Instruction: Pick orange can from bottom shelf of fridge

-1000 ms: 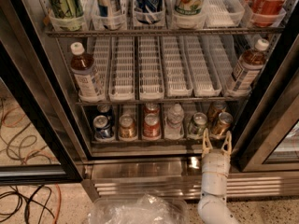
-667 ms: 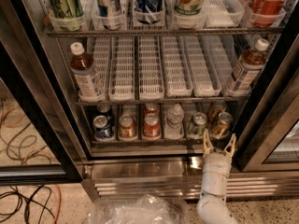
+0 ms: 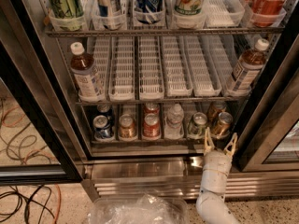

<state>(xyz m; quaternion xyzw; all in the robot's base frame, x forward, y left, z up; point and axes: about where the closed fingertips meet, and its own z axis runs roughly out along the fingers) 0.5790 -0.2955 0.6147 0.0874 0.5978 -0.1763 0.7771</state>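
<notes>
Gripper (image 3: pixel 219 145) is hovering unclenched just below the orange can (image 3: pixel 221 124) on the bottom shelf (image 3: pixel 140 142); I'd be centring fingers (image 3: pixel 208 143) around it, avoiding the neighbouring can (image 3: pixel 198 124)

Tool (image 3: pixel 219 142) just before orange can (image 3: pixel 221 124), rightmost on bottom shelf (image 3: pixel 140 143)

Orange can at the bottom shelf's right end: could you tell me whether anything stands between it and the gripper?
Nothing visible does. The open gripper is directly in front of the orange can; the green can stands to its side.
</notes>
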